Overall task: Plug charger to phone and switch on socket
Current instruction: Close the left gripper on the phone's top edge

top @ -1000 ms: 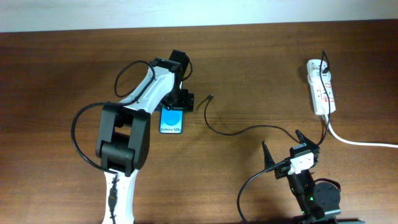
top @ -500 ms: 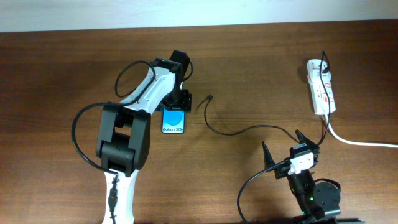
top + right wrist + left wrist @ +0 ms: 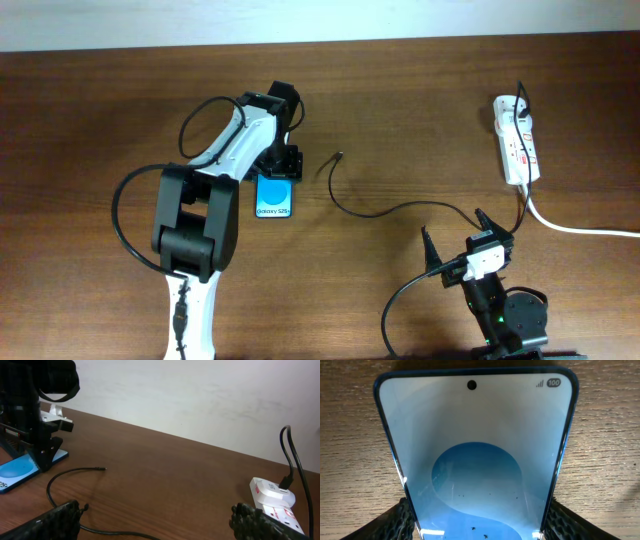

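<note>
On counter (image 3: 90,110), phone (image 3: 275,197) flat, screen up, side edges pinched by left claw (image 3: 279,172). Just right of phone: charger (image 3: 400,207) tip, loose. Far right of phone: socket (image 3: 516,140). Right claw (image 3: 451,222) spread, empty, well apart from phone.

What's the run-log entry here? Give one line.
left hand: shut on phone | right hand: open, holding nothing | charger: tip loose, not in phone | socket: no hand near
</note>
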Controlling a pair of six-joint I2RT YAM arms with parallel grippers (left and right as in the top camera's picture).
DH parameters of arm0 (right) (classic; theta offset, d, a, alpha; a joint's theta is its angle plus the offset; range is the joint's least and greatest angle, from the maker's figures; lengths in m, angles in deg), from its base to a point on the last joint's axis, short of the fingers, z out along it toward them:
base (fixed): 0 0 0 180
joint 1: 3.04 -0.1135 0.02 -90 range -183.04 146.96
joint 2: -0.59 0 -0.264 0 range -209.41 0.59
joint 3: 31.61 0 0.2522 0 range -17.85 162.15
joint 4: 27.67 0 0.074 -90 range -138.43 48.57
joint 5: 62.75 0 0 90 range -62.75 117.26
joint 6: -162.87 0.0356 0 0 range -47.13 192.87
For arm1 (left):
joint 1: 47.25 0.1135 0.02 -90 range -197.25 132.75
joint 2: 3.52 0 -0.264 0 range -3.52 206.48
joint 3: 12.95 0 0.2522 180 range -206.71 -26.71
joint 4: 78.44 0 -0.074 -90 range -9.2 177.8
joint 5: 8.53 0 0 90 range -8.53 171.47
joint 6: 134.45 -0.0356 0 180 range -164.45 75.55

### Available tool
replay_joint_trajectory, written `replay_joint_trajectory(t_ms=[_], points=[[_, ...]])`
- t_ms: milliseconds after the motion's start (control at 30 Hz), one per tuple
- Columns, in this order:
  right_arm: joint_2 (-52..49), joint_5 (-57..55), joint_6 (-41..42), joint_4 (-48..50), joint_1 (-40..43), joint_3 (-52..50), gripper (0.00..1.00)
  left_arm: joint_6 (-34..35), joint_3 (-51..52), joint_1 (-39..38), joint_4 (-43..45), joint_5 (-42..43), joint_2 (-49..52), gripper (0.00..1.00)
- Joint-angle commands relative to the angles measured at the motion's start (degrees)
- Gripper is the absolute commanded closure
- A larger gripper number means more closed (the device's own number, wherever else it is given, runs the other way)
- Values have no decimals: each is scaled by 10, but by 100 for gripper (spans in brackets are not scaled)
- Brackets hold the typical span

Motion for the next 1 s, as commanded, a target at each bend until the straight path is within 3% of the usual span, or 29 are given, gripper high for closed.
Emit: replay_joint_trajectory(t_ms=[0,67,167,367,600,833,967], points=[[5,8,7,-2,2,-3,2,10,-20,7,-8,8,4,42],[5,8,7,-2,2,-3,1,10,-25,7,-12,8,4,60],[5,8,7,-2,2,-3,2,10,-25,7,-12,8,4,78],[5,8,7,-2,2,-3,2,12,-25,7,-14,8,4,100],[5,8,7,-2,2,-3,2,19,-62,7,-40,33,4,100],[5,8,7,-2,2,-3,2,108,-160,7,-114,45,4,100],[5,8,7,-2,2,-3,2,112,-170,7,-119,113,4,100]])
